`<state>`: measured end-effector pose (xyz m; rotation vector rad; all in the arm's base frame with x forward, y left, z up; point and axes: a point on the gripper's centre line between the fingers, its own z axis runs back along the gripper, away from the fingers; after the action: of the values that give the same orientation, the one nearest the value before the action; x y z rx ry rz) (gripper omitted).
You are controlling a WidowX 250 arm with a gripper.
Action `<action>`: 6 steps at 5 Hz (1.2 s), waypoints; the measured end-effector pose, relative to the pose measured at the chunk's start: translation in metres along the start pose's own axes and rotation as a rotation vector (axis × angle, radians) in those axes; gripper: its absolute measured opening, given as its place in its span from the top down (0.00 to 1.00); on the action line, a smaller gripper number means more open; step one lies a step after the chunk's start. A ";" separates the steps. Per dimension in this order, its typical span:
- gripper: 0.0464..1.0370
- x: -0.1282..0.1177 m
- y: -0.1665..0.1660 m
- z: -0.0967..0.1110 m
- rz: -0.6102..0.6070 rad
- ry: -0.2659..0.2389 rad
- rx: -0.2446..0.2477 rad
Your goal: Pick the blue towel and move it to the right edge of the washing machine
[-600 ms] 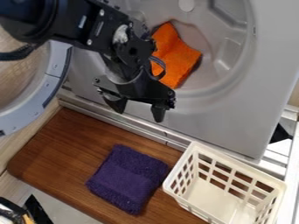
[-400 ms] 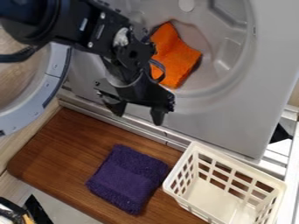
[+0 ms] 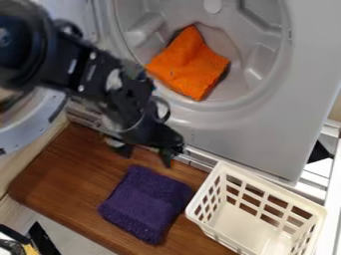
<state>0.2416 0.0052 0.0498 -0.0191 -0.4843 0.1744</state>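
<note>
"Wooden board (image 3: 60, 172) across the lower left, running from 9 towards 6 o'clock, with the open door (image 3: 50, 119) at 9 o'clock above it. Your clock has 12 at the top of the view."

"And the towel?"

"Your blue towel (image 3: 143, 204), a dark purplish blue, lies on the board between 6 and 7 o'clock. The white basket (image 3: 271, 188) is just beside it, at 5 o'clock. Your orange cloth (image 3: 190, 64) sits in the drum (image 3: 266, 60) near 12 and is outside this task."

"State of the grip?"

"Your gripper (image 3: 146, 160) hangs over the board at 7 o'clock. Fingers found well parted, nothing held between them, and the tips show apart from the towel."

"Which step is in hand?"

"The approach, in my judgement; the pick is outstanding. You would need to carry the gripper towards its 6 o'clock, lower it over the towel and close on a good fold. Thick pile should compress readily, though a shallow pinch may slip. On lifting, keep clear of the basket's near wall."

"And the delivery point?"

"Right edge of the washing machine (image 3: 233, 137), from 3 round to 4 o'clock. Confirm your exact resting spot before you release."

"Labels, brands, writing?"

"None that you could read on the machine, basket or towel."
</note>
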 end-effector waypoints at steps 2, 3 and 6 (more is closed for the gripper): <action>0.04 -0.020 0.013 -0.038 0.009 0.039 0.051; 0.04 -0.017 0.006 -0.056 -0.013 0.049 0.043; 0.04 -0.028 -0.003 -0.089 -0.048 0.175 0.053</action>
<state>0.2588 0.0000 -0.0413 0.0289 -0.3056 0.1370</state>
